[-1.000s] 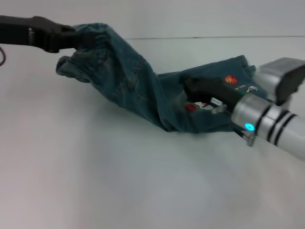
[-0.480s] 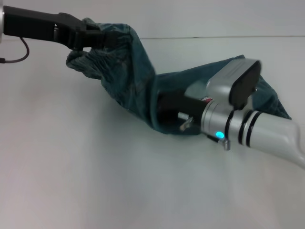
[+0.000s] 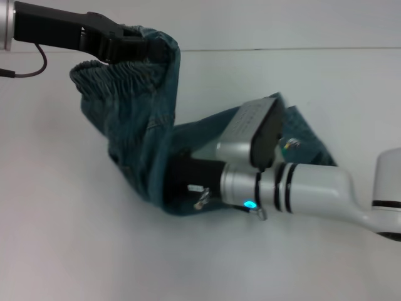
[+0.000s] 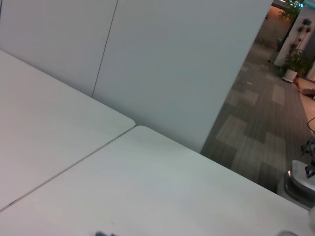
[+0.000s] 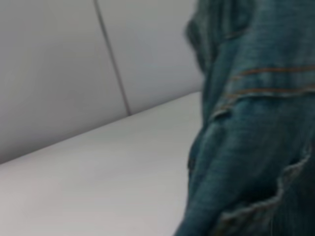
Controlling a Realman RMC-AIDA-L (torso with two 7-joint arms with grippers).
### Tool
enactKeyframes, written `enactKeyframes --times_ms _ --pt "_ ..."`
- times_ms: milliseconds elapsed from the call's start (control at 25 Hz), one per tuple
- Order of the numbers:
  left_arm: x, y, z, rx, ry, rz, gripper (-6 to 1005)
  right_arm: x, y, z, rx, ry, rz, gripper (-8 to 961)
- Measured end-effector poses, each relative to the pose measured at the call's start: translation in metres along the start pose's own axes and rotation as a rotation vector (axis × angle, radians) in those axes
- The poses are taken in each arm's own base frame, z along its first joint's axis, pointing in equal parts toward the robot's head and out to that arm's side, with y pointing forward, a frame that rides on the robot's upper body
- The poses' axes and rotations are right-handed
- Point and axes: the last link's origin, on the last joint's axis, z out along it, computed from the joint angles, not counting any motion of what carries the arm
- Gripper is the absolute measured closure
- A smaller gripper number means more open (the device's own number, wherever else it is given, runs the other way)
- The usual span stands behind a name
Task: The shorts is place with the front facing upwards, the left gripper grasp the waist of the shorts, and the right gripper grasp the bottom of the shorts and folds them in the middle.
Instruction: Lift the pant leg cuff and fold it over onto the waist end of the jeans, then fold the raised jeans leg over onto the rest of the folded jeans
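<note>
Shorts: the faded blue-green denim shorts [image 3: 147, 135] hang partly lifted over the white table [image 3: 94, 251], near its far edge, draped between both arms; the lowest fold touches the surface.
Waist: the puckered elastic waist [image 3: 109, 75] is raised at the far left.
Left gripper: the all-black left gripper [image 3: 135, 49] is clamped on that band's upper edge.
Right gripper: the black right gripper with silver wrist and cyan light [image 3: 182, 185] is buried in cloth mid-table; whether its claw pinches the bottom hem cannot be told.
Handling: soft, limp and fairly light, so it sags and bunches; the denim gives fair friction.
Best hold: the thick gathered band and the double-stitched hem, which resist slipping.
</note>
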Motion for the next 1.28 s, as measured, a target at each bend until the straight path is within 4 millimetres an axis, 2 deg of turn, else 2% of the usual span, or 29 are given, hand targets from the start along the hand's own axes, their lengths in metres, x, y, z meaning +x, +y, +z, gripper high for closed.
enactKeyframes --times_ms 280,480,760,1040,1280 --pt "-0.002 -0.001 -0.002 0.007 -0.006 -0.001 962 -0.010 0.027 0.020 -0.083 0.029 -0.053 955" --pt "-0.006 -0.002 -0.004 0.014 -0.008 -0.008 963 -0.008 0.023 0.019 -0.056 0.036 -0.051 955" --pt "-0.008 -0.001 -0.002 0.008 -0.002 -0.007 963 0.011 -0.015 -0.011 0.076 0.015 0.009 955" --pt "-0.007 0.002 0.004 -0.010 0.002 -0.003 962 0.022 -0.060 -0.062 0.229 -0.099 0.102 954" --pt "-0.007 0.012 0.022 -0.064 -0.030 0.014 962 0.022 -0.105 -0.110 0.464 -0.221 0.185 954"
